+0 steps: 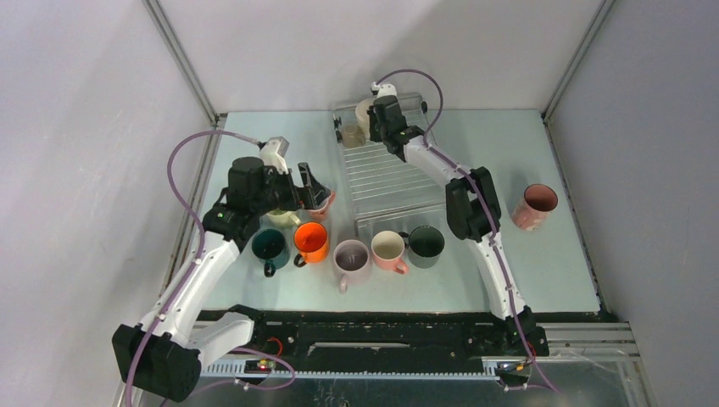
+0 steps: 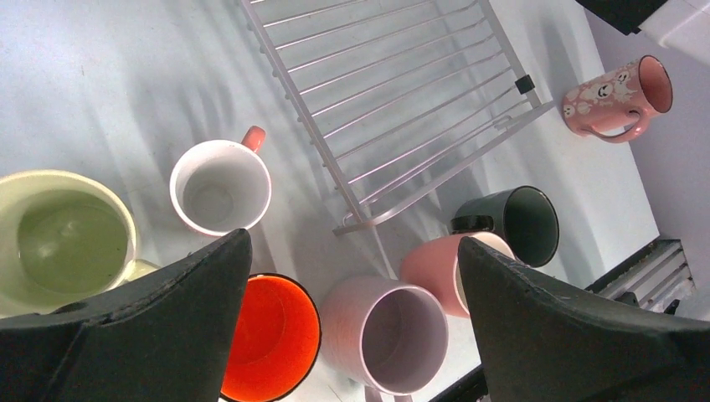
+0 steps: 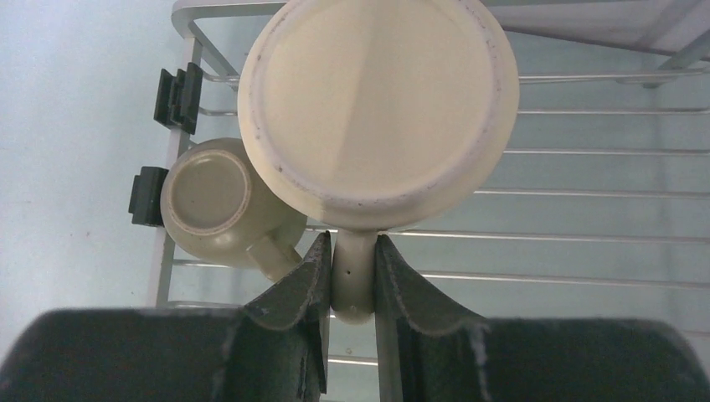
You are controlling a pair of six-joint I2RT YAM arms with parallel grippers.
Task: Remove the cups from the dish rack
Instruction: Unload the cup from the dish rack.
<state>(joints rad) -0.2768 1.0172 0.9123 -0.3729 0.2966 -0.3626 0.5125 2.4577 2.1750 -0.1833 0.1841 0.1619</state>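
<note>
Now, on the table (image 1: 568, 144), the dish rack (image 1: 386, 182) lies at the far middle and is almost unloaded. Only two cups stand in it, in its far left corner, both upside down. The row of cups (image 1: 351, 254) and a few more are already on the table in front of it.

The bigger of the two is the cream cup (image 3: 377, 109). Your right pincer (image 3: 352, 251) is closed on its handle (image 3: 352, 293), one finger on each side. I judge this is the moment of lifting.

- Raise it straight up until the rim is above the raised edge of the rack, and only then carry it sideways.
- The hold is on the thin handle alone, so I think the cup can swing; please move slowly.

The small green cup (image 3: 209, 197) stands just beside it, and its own handle points to one finger (image 3: 293, 293) of the pincer. I cannot tell whether the two cups touch. Be careful not to drag the small one along. A free place seems to be on the right part of the table.

Your left pincer (image 2: 353, 243) hangs wide open above the row and holds nothing.

About writing: I read no brand or word anywhere. Only the pink cup (image 2: 615, 96), far right, has small white faces printed on it.
</note>
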